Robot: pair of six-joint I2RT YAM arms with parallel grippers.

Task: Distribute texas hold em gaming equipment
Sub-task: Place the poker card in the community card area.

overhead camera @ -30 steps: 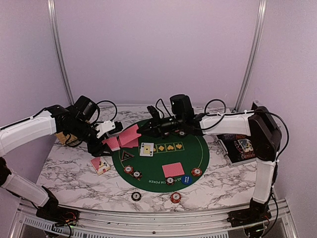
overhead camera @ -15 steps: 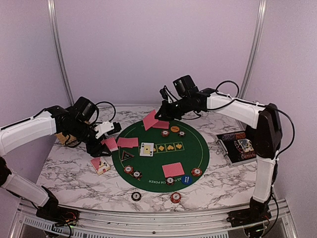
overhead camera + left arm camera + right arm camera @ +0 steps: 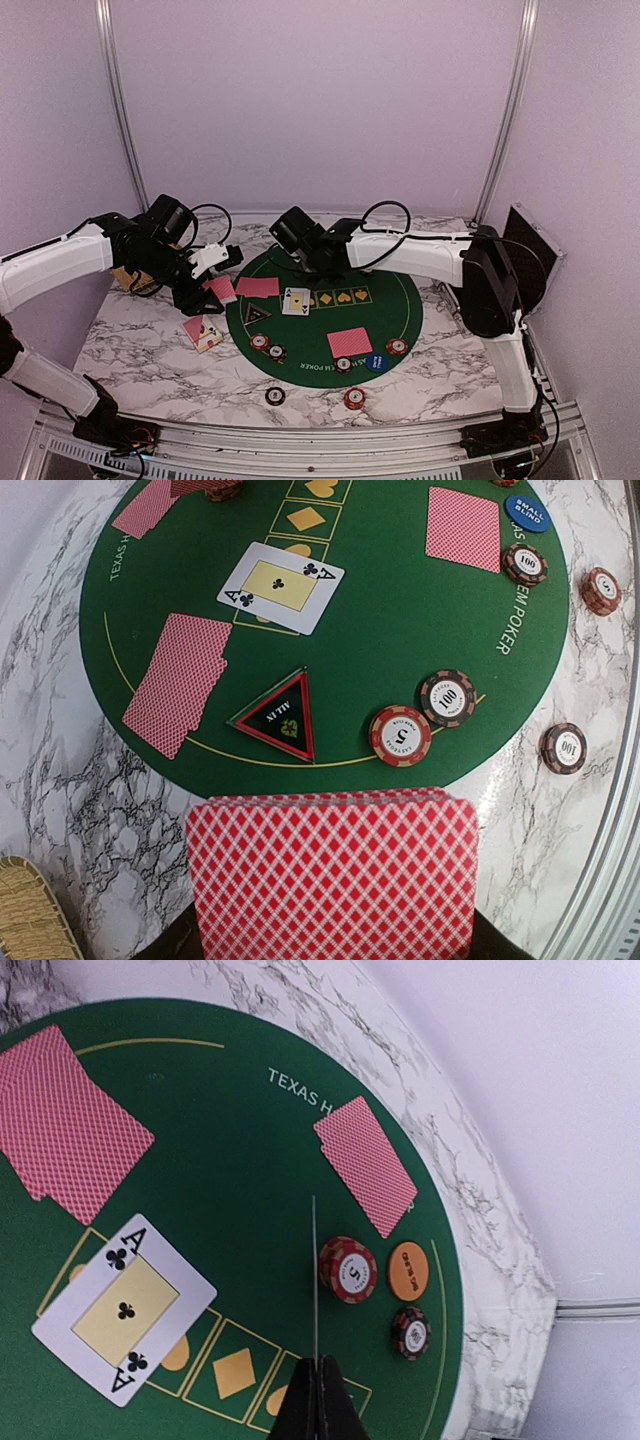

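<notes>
Your right arm has swung from the green mat's (image 3: 400, 300) 12 o'clock round toward 11.

From above, the right gripper (image 3: 308, 255) hangs there. The left gripper (image 3: 208, 284), at 9 o'clock, clamps the deck (image 3: 222, 289).

On the left wrist, the deck fills the bottom, with the triangular marker (image 3: 283, 715) at its 12 o'clock.

On the right wrist, the fingers pinch one card (image 3: 314, 1260) edge-on, with the ace (image 3: 125, 1312) at its 9 o'clock.

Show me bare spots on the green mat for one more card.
Free: the mat's right side, beyond the suit boxes; the middle, between the ace and the near face-down card. Crowded: the near rim, with chips and the blue button.
</notes>
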